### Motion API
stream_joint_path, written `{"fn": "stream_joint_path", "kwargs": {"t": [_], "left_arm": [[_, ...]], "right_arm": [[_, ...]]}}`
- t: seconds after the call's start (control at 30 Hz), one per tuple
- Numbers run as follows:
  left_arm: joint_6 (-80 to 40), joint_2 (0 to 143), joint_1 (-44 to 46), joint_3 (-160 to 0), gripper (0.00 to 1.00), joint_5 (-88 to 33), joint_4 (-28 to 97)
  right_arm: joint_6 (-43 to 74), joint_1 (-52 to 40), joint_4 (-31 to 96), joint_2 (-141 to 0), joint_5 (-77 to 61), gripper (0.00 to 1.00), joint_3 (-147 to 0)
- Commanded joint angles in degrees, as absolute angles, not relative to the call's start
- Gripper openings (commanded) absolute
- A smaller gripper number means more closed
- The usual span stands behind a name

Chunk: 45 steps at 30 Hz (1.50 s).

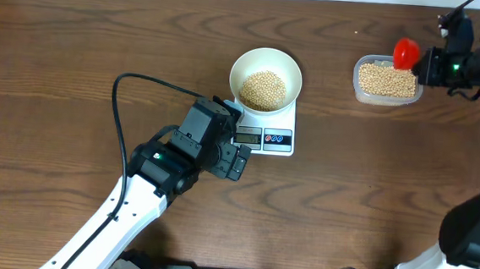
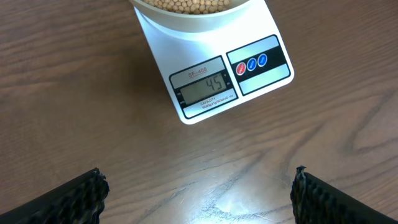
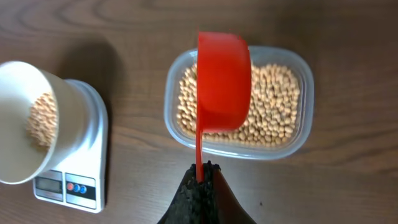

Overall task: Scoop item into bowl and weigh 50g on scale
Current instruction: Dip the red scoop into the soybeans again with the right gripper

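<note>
The cream-white bowl (image 1: 265, 79) holds tan beans (image 1: 263, 89) and stands on the white scale (image 1: 272, 130). The scale's display (image 2: 207, 87) reads 45 in the left wrist view. My left gripper (image 1: 236, 161) is open and empty over bare table just in front of the scale; its fingertips (image 2: 199, 190) show wide apart. My right gripper (image 1: 427, 64) is shut on the handle of a red scoop (image 3: 222, 81), held above a clear tub (image 3: 239, 101) of beans (image 3: 273, 106) at the back right. The bowl (image 3: 28, 127) and scale (image 3: 78, 162) also show in the right wrist view.
A black cable (image 1: 122, 118) loops over the table from the left arm. The clear tub (image 1: 387, 81) sits near the table's far right edge. Bare wood lies between scale and tub.
</note>
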<state>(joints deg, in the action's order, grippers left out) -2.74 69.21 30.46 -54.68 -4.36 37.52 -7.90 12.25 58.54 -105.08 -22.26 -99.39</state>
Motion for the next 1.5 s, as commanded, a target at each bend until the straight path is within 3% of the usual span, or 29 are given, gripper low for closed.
{"fn": "stream_joint_path", "kwargs": {"t": [0.0,0.27,0.97,1.27,1.47], "left_arm": [[-2.3,68.5,30.3,-54.4,0.96,-3.9,37.7],[-2.3,68.5,30.3,-54.4,0.96,-3.9,37.7],[-2.3,68.5,30.3,-54.4,0.96,-3.9,37.7],[-2.3,68.5,30.3,-54.4,0.96,-3.9,37.7],[-2.3,68.5,30.3,-54.4,0.96,-3.9,37.7]], "right_arm": [[-7.7,11.6,59.6,-107.9,-19.6,0.01,-100.4],[-7.7,9.6,59.6,-110.7,-14.9,0.01,-100.3],[-7.5,4.6,56.9,-117.7,-18.3,0.01,-100.3],[-7.3,9.0,57.1,-117.4,-18.8,0.01,-100.5],[-9.3,13.7,56.7,-116.7,-27.9,0.01,-100.6]]}}
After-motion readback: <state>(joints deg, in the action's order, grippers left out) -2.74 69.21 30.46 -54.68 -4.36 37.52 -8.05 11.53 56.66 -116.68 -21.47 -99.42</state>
